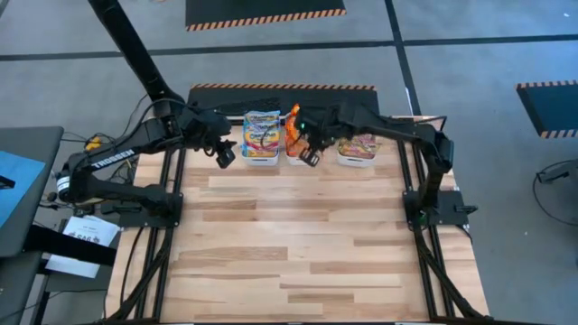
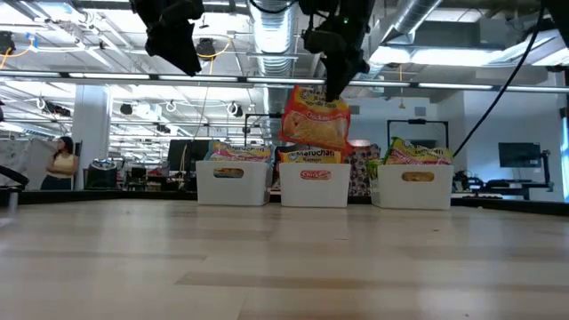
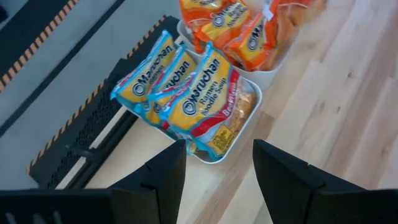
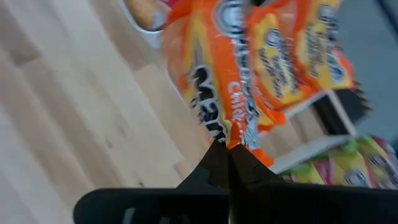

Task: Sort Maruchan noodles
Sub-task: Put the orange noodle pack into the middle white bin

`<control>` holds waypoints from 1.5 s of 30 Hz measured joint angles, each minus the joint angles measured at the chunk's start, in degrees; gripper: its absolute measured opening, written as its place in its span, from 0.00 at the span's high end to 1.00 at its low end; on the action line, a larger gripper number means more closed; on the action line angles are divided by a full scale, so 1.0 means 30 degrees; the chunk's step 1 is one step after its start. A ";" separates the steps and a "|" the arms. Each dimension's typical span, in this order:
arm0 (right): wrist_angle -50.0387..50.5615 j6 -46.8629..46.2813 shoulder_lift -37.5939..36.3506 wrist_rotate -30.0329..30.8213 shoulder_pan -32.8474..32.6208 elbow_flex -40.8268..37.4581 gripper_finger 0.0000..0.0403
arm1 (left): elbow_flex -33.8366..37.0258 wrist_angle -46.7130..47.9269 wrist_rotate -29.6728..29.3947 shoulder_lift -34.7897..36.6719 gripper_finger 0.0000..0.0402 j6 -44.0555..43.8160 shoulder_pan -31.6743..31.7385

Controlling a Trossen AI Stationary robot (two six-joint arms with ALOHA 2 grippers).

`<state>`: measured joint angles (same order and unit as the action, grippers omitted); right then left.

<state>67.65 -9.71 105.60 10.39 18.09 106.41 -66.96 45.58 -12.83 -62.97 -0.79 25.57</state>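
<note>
Three white trays stand in a row at the table's far edge. The left tray (image 1: 261,159) holds yellow-blue packets (image 3: 186,93). Orange packets (image 3: 239,28) fill the middle tray (image 2: 314,187), and the right tray (image 1: 358,161) holds green-yellow ones (image 2: 416,153). My right gripper (image 1: 310,153) hangs above the middle tray, shut on one orange packet (image 2: 313,117). Beside the left tray, on its left, my left gripper (image 1: 224,153) is raised and open (image 3: 217,149), touching nothing. My right gripper (image 4: 229,149) pinches the orange packet by its crimped seal edge (image 4: 244,134) between its two fingertips, coming from above. The packet hangs below the fingers (image 2: 336,84), lifted clear, slightly tilted, over the orange packets in the middle tray.
The near and middle parts of the wooden table (image 1: 298,244) lie bare. A black, orange-striped strip (image 1: 280,88) runs behind the trays. In the low view a person (image 2: 62,160) stands far off in the room on the left.
</note>
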 joint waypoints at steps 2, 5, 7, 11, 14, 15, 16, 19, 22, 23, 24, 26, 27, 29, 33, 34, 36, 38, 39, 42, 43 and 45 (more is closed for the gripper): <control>-0.0135 0.1008 0.0129 -0.0793 0.0682 0.0007 1.00 | 0.0002 0.0003 -0.0001 0.0000 0.57 -0.0369 0.0296; -0.0182 0.2429 0.0213 -0.0893 0.1487 -0.0007 1.00 | -0.0001 0.0000 -0.0008 -0.0001 0.57 -0.0826 0.0708; -0.0707 0.3104 0.0199 -0.0918 0.1862 -0.0007 1.00 | 0.0002 0.0000 0.0005 -0.0001 0.57 -0.0979 0.1001; -0.1421 0.3901 0.0205 -0.0938 0.2445 -0.0007 1.00 | -0.0002 0.0000 -0.0005 -0.0005 0.57 -0.1165 0.1481; -0.1290 0.4114 0.0205 -0.1156 0.2735 -0.0007 1.00 | 0.0002 -0.0001 -0.0005 -0.0001 0.57 -0.1301 0.1756; -0.1296 0.4362 0.0205 -0.1296 0.2786 -0.0007 1.00 | -0.0005 -0.0001 0.0001 -0.0005 0.57 -0.1413 0.1848; -0.1342 0.4577 0.0205 -0.1394 0.2797 -0.0007 1.00 | -0.0005 -0.0007 0.0002 0.0003 0.57 -0.1489 0.1942; -0.1472 0.4718 0.0205 -0.1441 0.2718 -0.0007 1.00 | 0.0002 -0.0007 -0.0013 -0.0001 0.57 -0.1537 0.2137; -0.1485 0.4562 0.0205 -0.1790 0.2695 -0.0007 1.00 | -0.0005 -0.0015 -0.0007 0.0003 0.57 -0.1691 0.2316; -0.1497 0.4429 0.0205 -0.2083 0.2704 -0.0007 1.00 | 0.0002 -0.0015 -0.0005 0.0003 0.57 -0.1803 0.2359; -0.1513 0.4298 0.0261 -0.2267 0.2704 -0.0006 1.00 | 0.0002 -0.0015 0.0002 -0.0004 0.57 -0.1903 0.2415; -0.1775 0.4037 0.0666 -0.2426 0.2509 0.0023 1.00 | 0.0002 -0.0015 -0.0005 -0.0005 0.57 -0.2004 0.2477; -0.1689 0.3961 0.0884 -0.2419 0.2506 -0.0014 1.00 | -0.0005 -0.0015 -0.0005 0.0003 0.57 -0.2006 0.2489; -0.1540 0.3957 0.1321 -0.2353 0.2474 -0.0044 1.00 | 0.0002 -0.0015 -0.0007 -0.0003 0.57 -0.2035 0.2497; -0.1366 0.3828 0.1948 -0.2144 0.2374 -0.0029 1.00 | 0.0002 -0.0015 0.0002 -0.0004 0.57 -0.2043 0.2489; -0.1384 0.3837 0.2066 -0.2116 0.2374 -0.0020 1.00 | 0.0002 -0.0015 0.0002 0.0003 0.57 -0.2043 0.2489; -0.1303 0.3832 0.2323 -0.2040 0.2374 0.0000 1.00 | -0.0005 -0.0015 -0.0005 -0.0003 0.57 -0.2043 0.2489; -0.1124 0.3837 0.2464 -0.2040 0.2374 -0.0029 1.00 | 0.0002 -0.0007 -0.0002 0.0003 0.57 -0.2043 0.2489; -0.1147 0.3851 0.2464 -0.2040 0.2374 -0.0029 1.00 | -0.0005 -0.0011 -0.0001 -0.0001 0.57 -0.2039 0.2489; -0.1724 0.3831 0.2691 -0.2016 0.2296 0.0027 0.98 | 0.0002 -0.0007 0.0001 -0.0005 0.57 -0.1977 0.2489; -0.1668 0.3796 0.2753 -0.2029 0.2272 -0.0023 0.97 | -0.0005 -0.0007 0.0001 -0.0005 0.57 -0.1977 0.2489; -0.1525 0.3800 0.2766 -0.2009 0.2265 -0.0034 0.95 | -0.0001 -0.0007 -0.0003 0.0000 0.57 -0.1977 0.2489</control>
<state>63.07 1.69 113.90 4.37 24.88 106.31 -66.97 45.56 -12.84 -62.97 -6.72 33.04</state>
